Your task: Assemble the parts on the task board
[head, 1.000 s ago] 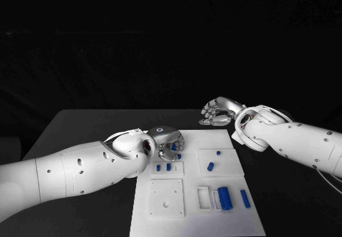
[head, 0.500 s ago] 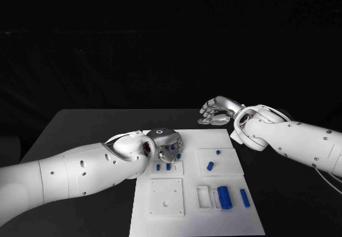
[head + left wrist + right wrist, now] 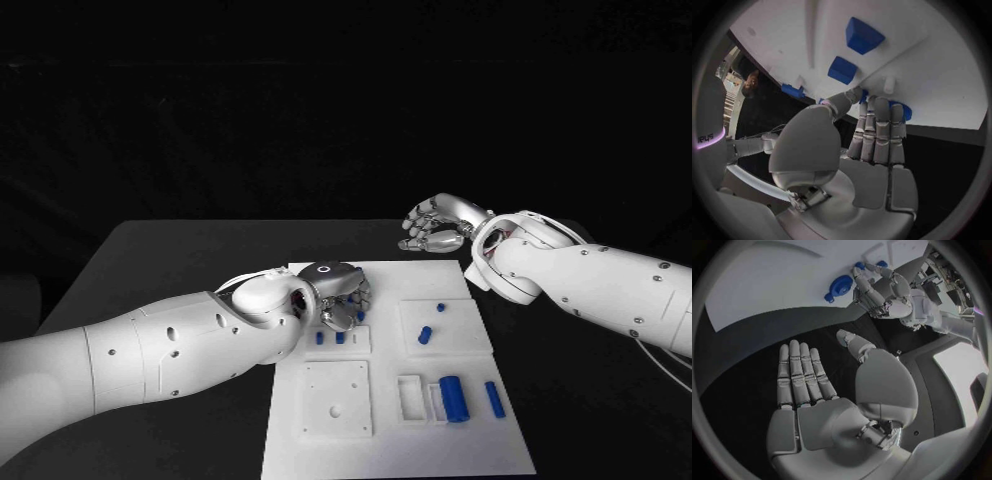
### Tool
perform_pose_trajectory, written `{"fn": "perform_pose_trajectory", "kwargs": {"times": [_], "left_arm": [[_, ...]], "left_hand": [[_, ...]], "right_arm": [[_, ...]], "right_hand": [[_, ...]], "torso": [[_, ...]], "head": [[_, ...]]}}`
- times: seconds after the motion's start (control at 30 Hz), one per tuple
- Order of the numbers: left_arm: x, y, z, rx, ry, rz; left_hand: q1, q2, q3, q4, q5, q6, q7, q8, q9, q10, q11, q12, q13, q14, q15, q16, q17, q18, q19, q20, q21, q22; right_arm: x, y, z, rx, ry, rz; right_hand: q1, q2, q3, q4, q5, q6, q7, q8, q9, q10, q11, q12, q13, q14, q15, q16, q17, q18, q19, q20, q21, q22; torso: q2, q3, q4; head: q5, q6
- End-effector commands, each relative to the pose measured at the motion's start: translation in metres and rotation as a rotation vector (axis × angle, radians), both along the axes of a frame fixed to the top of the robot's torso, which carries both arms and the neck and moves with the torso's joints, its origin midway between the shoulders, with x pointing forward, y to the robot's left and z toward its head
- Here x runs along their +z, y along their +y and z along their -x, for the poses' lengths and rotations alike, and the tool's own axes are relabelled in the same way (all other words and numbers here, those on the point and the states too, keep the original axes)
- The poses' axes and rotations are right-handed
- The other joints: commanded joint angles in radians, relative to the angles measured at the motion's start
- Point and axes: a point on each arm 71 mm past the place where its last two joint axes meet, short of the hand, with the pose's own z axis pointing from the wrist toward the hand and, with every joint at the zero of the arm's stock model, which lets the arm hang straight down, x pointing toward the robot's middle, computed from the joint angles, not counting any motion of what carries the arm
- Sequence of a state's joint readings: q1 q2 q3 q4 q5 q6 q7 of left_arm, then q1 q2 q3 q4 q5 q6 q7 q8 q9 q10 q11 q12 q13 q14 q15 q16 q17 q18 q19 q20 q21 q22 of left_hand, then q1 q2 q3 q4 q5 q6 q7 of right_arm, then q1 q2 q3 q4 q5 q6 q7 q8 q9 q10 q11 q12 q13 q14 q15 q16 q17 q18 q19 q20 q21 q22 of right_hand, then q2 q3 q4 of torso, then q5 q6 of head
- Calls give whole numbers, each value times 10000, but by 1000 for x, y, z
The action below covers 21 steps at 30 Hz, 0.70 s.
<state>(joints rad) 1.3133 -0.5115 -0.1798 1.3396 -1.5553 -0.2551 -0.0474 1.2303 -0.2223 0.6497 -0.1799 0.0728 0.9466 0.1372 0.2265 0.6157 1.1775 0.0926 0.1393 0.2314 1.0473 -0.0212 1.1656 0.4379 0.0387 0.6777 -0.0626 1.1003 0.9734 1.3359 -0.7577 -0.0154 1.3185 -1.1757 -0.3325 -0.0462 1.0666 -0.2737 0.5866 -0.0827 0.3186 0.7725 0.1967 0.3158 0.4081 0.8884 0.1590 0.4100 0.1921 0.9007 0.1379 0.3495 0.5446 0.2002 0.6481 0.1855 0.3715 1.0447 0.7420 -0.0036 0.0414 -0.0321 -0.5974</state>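
Parts, small and blue, lie and stand on the white task board (image 3: pixel 397 440) in the middle of our black table (image 3: pixel 159 260). Our left hand (image 3: pixel 340 296) is over the board's far left corner, fingers (image 3: pixel 876 125) straight and side by side, their tips at a blue part (image 3: pixel 901 111) on the board; in the left wrist view the thumb tip lies close beside them, but we cannot tell whether the part is pinched or only touched. Just beside that hand, two short blue pegs (image 3: pixel 329 339) stand upright in a small raised white block. To their right, on another raised square, a tilted blue piece (image 3: pixel 426 336) and a tiny blue stud (image 3: pixel 440 309) sit near each other. Nearer to us, a large blue cylinder (image 3: pixel 456 399) lies next to a white rectangular frame (image 3: pixel 414 399), with a slimmer blue bar (image 3: pixel 495 399) just beside it at the board's right edge. A white square plate with holes (image 3: pixel 338 399) takes the near left part of the board.

Our right hand (image 3: pixel 440 224) hangs above the bare table past the board's far right corner, holding nothing; the right wrist view shows its fingers (image 3: pixel 801 375) stretched flat together and the thumb held apart.
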Motion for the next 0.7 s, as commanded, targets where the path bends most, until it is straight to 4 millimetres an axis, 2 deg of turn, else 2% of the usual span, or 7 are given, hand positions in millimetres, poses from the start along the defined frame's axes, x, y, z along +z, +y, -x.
{"fn": "perform_pose_trajectory", "kwargs": {"times": [0.03, 0.2, 0.43, 0.7], "left_arm": [[-4, -2, 1, -130, 82, -128], [-6, -1, 0, -128, 144, -187], [-7, -2, 1, -168, 239, -275], [-9, -2, 1, -138, 444, -429]], "left_hand": [[-12, 135, 16, 74, 43, 65, -10, -48, -28, 71, -18, -57, 12, 70, 14, 53, 26, 197, 84, -533, 73, 23], [-12, 214, 3, 82, 40, 25, 11, -77, -74, 139, -40, -80, 24, 119, -9, 138, 61, 211, 136, -554, 108, 52], [-22, 283, -18, 87, 39, 63, -1, -62, -105, 217, -68, -99, 41, 186, -39, 245, 103, 225, 186, -577, 142, 83], [-53, 444, -73, 58, 75, 352, -109, 81, -159, 557, -196, -95, 127, 411, -169, 672, 270, 263, 370, -677, 265, 181]], "right_arm": [[0, 3, 1, 208, 46, -6], [0, 3, 1, 197, 47, -11], [0, 3, 1, 190, 34, -16], [0, 4, 1, 210, 42, -12]], "right_hand": [[71, 17, -12, 57, 58, 2, 144, 31, -4, 61, 23, -63, -25, 32, -3, -67, -20, -49, 42, 42, -52, 12], [73, 12, -20, 58, 59, -4, 145, 29, -8, 76, 35, -76, -54, 41, 4, -74, -32, -45, 48, 44, -61, 16], [79, 4, -28, 56, 62, -10, 148, 27, -12, 86, 43, -95, -92, 46, 13, -84, -48, -43, 50, 48, -74, 21], [77, -1, -38, 61, 64, -16, 151, 26, -17, 97, 46, -111, -125, 50, 20, -95, -63, -42, 51, 53, -87, 26]], "torso": [[-5, 1, -6], [0, 3, -17], [-5, 1, 2], [-10, -2, 0]], "head": [[-5, -6], [-5, -21], [-21, -31], [5, -55]]}}
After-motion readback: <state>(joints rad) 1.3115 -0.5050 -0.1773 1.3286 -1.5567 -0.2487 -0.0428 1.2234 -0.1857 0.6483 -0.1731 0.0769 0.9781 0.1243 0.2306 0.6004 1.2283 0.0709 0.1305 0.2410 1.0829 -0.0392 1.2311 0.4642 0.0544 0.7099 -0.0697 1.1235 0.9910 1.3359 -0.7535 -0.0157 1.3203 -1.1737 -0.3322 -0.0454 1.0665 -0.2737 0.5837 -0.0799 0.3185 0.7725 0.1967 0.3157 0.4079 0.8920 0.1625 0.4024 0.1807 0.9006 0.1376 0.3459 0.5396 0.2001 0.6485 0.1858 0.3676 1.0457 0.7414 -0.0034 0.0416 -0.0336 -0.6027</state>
